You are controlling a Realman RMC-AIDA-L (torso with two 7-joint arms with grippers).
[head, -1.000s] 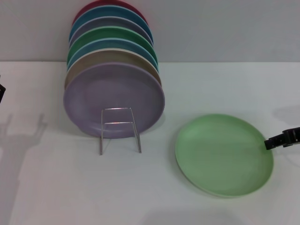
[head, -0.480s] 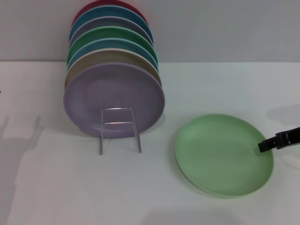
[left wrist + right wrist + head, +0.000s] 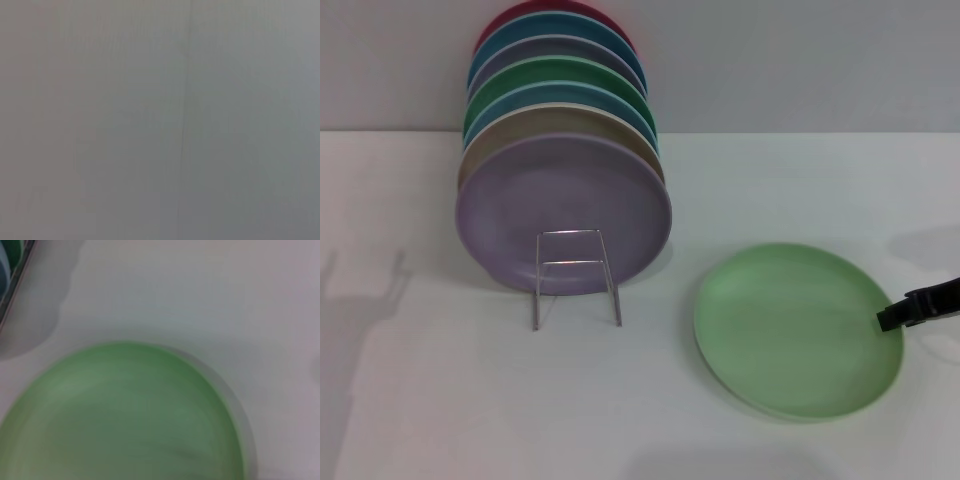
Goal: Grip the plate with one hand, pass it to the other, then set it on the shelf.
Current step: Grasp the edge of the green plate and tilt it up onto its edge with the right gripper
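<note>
A: Where's the round pastel-green matte plate (image 3: 798,330)?
B: Flat on the white desk (image 3: 440,400), right of the silver wire rack (image 3: 575,275).
A: And the right black gripper (image 3: 890,318)?
B: At the plate's right rim, seemingly touching; whether its fingers are spread, I can't tell.

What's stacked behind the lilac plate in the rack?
Behind the lilac plate stand more plates on edge: tan, blue, dark green, greyish purple, blue and red. Only their upper rims show; the rest of each is covered, as is most of the wire rack.

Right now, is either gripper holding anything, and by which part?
Cannot be told. The right gripper is at the right rim of the light green plate, which lies flat on the table; no closed grip shows. The left gripper is out of view.
</note>
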